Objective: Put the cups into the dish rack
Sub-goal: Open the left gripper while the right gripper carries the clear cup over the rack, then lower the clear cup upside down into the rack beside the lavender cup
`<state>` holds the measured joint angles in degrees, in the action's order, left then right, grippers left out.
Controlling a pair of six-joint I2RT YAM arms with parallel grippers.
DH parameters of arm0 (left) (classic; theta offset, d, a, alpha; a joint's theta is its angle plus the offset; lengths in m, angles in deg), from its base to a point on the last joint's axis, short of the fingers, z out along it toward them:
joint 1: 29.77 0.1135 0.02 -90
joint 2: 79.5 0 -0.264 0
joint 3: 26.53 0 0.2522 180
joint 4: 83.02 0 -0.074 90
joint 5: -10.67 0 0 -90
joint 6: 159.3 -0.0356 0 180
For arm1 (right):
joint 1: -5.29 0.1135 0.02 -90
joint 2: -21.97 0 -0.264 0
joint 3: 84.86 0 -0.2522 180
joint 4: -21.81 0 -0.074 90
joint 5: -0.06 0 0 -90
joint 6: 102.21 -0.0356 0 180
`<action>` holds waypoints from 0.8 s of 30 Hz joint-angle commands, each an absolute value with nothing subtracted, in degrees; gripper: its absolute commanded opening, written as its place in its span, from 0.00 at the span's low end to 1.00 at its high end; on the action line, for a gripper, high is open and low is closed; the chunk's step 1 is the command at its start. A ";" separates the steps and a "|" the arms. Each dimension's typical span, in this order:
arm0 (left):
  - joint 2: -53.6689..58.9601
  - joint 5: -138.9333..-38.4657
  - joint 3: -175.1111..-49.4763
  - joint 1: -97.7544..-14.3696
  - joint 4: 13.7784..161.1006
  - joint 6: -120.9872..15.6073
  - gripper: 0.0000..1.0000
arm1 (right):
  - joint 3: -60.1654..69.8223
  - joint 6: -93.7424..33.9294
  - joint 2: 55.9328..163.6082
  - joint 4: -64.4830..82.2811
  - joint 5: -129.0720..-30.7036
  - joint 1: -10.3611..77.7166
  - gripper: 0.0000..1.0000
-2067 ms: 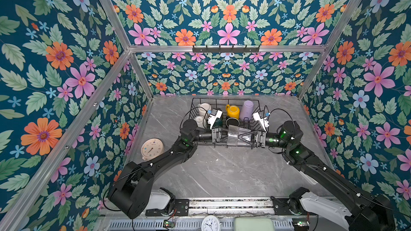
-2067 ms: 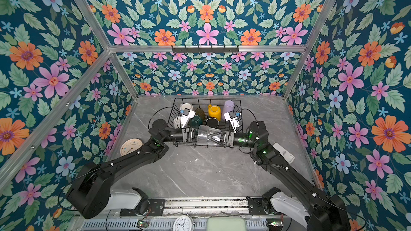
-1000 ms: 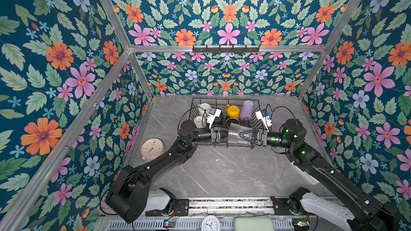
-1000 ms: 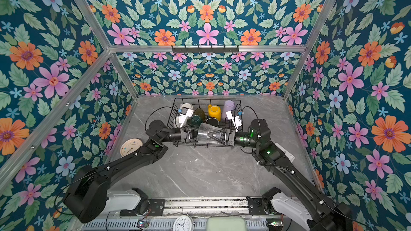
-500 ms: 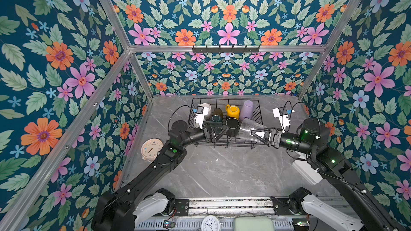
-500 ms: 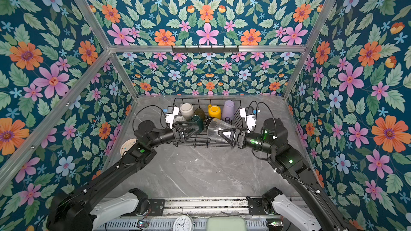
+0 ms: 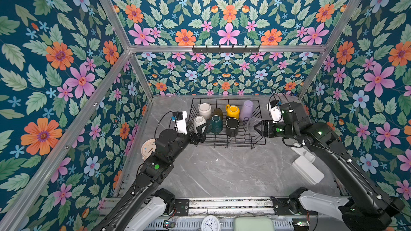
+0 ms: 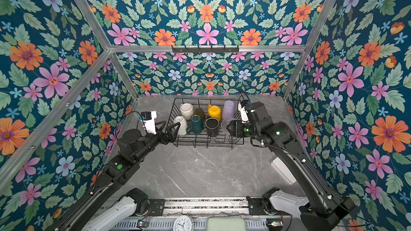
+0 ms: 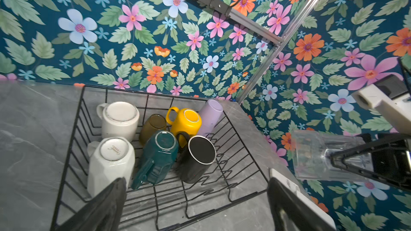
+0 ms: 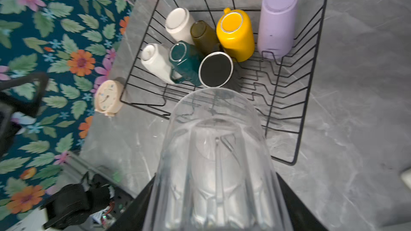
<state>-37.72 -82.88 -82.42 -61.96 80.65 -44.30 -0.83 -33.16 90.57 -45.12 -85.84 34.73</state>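
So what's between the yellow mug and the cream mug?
The amber glass stands between the yellow mug and the cream mug, inside the dish rack. Both top views show it.

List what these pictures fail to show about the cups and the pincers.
- Amber glass: mouth end hidden behind the teal mug, left wrist view.
- White mug: base lettering too small to read, left wrist view.
- Right pincer: fingertips veiled by the clear glass, right wrist view.
- Left pincer: fingers cut off by the picture's edge, left wrist view.
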 commanded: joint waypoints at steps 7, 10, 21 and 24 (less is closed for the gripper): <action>-40.93 -77.25 -81.79 -61.85 75.47 -47.49 1.00 | -9.11 -25.69 105.07 -50.21 -97.63 34.61 0.00; -42.73 -75.59 -81.69 -61.85 74.15 -47.74 1.00 | -11.08 -24.95 108.81 -50.05 -96.68 33.96 0.00; -47.43 -72.38 -81.87 -61.85 70.18 -48.30 1.00 | -17.18 -22.22 123.20 -51.45 -94.86 32.62 0.00; -48.02 -71.76 -81.73 -61.85 69.70 -48.35 1.00 | -17.25 -22.03 125.89 -51.53 -95.34 32.35 0.00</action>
